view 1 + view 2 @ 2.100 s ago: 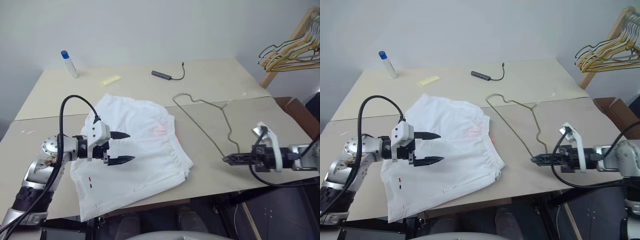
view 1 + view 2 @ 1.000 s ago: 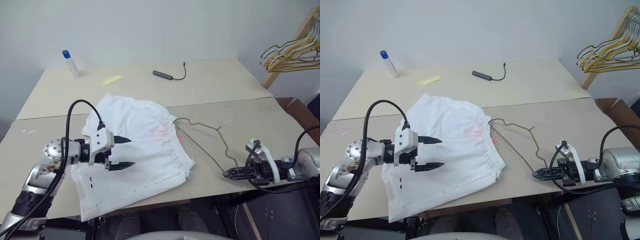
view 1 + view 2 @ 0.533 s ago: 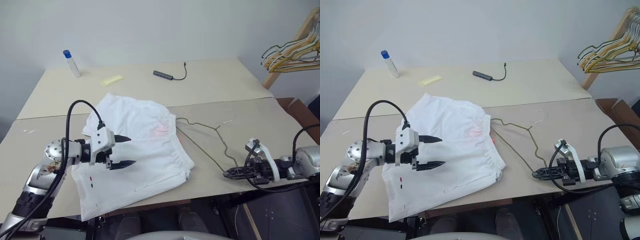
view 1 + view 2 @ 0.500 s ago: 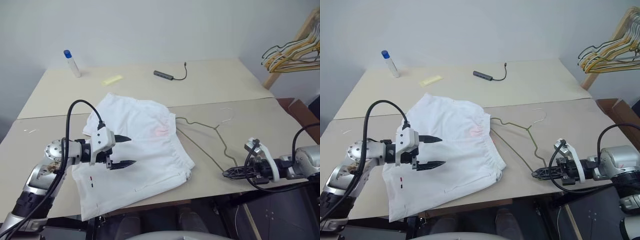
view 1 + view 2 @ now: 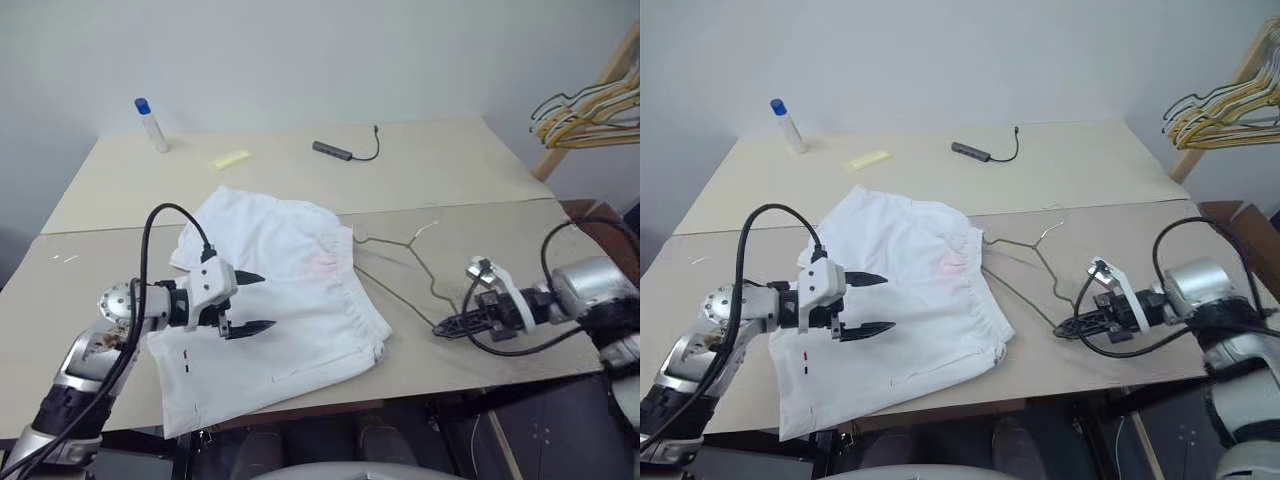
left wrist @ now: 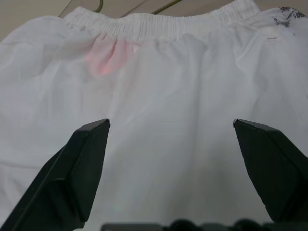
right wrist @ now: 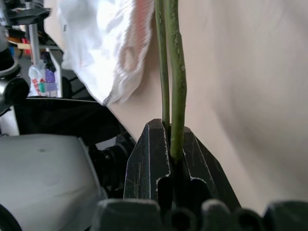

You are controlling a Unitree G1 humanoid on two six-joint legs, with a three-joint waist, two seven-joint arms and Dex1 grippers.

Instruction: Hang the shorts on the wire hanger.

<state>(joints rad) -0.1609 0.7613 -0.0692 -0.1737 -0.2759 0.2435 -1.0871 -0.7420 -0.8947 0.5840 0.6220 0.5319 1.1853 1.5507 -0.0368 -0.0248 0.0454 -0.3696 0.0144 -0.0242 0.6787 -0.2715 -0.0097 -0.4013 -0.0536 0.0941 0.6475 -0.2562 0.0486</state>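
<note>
Shorts (image 5: 275, 290) are not yet hung: they lie flat under the spread fingers of the left gripper (image 5: 245, 302), while the wire hanger (image 5: 400, 270), its far corner hidden by the waistband, is pinched in the right gripper (image 7: 169, 144).

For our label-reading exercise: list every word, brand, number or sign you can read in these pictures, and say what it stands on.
None can be read.
The tube with the blue cap: no print legible.
The shorts: two small dark marks near one hem and a pink patch, no letters.
The yellow slip: blank as far as can be seen.
</note>
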